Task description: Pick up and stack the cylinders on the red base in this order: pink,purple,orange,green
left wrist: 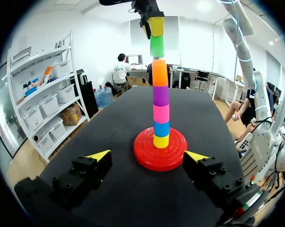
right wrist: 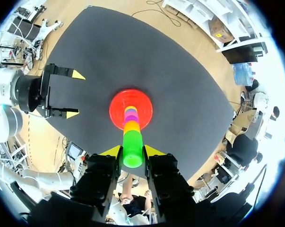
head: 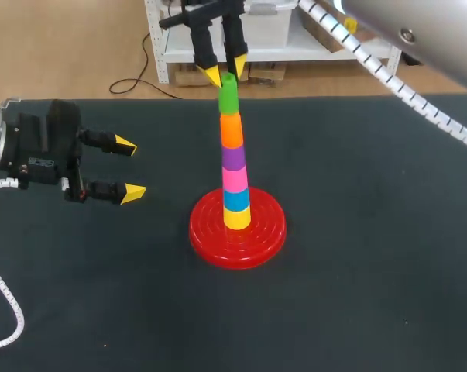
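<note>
A red base (head: 210, 236) stands mid-table and carries a tower of cylinders: yellow, blue, pink (head: 235, 179), purple (head: 233, 157) and orange on top. My right gripper (head: 224, 68) comes down from above, shut on the upper end of the green cylinder (right wrist: 132, 146), with one yellow tip on each side. The green one is held just above the orange (right wrist: 131, 126). My left gripper (head: 132, 168) hovers to the left of the base, open with nothing in it. In the left wrist view the tower (left wrist: 160, 97) stands ahead of its fingers (left wrist: 99, 155).
The black table top (head: 357, 294) stretches free around the base on every side. My left arm's white cable (head: 2, 298) loops over the table's front left corner. The right arm's ribbed hose (head: 388, 74) crosses above the back right.
</note>
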Motion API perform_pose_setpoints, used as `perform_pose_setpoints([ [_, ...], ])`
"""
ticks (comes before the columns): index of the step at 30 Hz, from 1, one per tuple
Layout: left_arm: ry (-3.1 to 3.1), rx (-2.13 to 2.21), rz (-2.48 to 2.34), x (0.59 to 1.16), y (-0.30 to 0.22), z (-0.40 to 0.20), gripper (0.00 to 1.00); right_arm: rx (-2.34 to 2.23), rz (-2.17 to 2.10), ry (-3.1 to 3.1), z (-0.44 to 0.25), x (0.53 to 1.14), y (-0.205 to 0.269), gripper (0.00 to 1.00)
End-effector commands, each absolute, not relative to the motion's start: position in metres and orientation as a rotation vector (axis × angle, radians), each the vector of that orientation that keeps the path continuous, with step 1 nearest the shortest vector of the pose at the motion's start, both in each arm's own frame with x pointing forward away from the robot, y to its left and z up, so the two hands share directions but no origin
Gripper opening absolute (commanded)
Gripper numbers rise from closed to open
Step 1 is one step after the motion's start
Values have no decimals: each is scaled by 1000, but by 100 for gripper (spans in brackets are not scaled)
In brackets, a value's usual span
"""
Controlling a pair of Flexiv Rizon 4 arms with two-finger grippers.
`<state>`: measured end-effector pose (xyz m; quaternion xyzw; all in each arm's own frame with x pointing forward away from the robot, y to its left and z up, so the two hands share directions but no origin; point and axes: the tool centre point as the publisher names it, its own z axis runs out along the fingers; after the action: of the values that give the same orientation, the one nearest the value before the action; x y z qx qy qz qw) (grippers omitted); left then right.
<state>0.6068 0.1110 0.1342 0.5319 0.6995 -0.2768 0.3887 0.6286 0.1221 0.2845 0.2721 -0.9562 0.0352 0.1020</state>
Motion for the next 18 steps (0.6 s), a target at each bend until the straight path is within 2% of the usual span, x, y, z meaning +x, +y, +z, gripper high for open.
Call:
perform_pose_setpoints([
  [1,1772,1349,-704,606,112,133,100,774,140,-2730,284,635,127,0],
  [18,1772,1349,-704,606,112,133,100,760,150,-2712,274,634,127,0],
])
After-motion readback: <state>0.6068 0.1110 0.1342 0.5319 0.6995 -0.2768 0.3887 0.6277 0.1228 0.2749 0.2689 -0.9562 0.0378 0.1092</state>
